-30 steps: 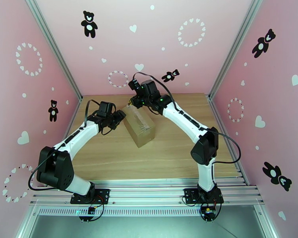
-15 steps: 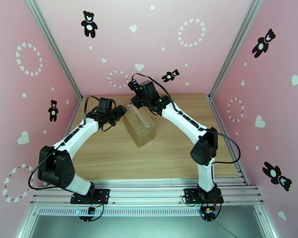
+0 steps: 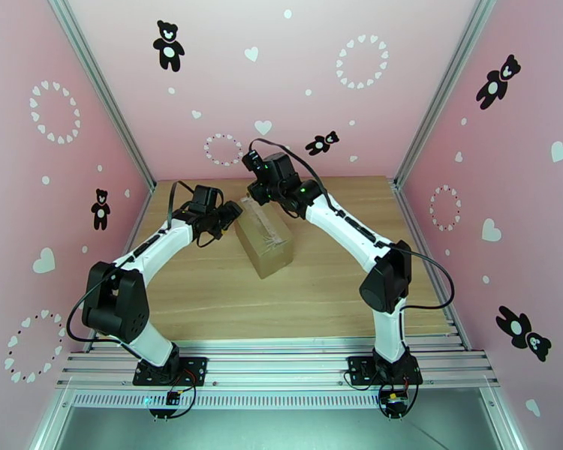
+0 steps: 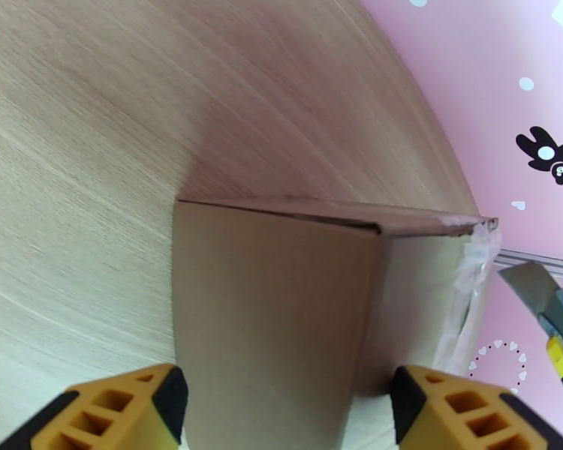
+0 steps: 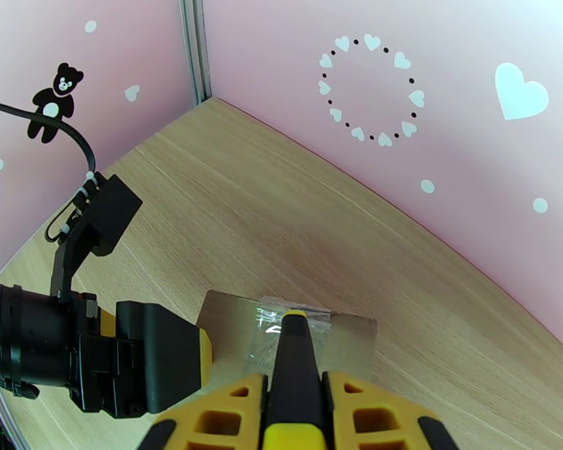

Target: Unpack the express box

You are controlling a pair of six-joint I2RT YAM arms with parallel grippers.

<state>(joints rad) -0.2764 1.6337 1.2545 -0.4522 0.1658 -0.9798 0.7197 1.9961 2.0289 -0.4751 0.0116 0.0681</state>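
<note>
Cardboard express box (image 3: 264, 235) is flanked from 10 o'clock by the open-jawed left gripper (image 4: 285, 406). At 12 o'clock, the right gripper (image 5: 296, 388) is clamped on a utility knife (image 5: 293, 340).

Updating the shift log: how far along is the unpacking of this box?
Done: the right pincer has the utility knife clamped, and tape at one end of the express box looks ragged. In hand: knife tip at the taped top, left pincer open astride the box. Left: slit the tape through, open the box, empty it.
</note>
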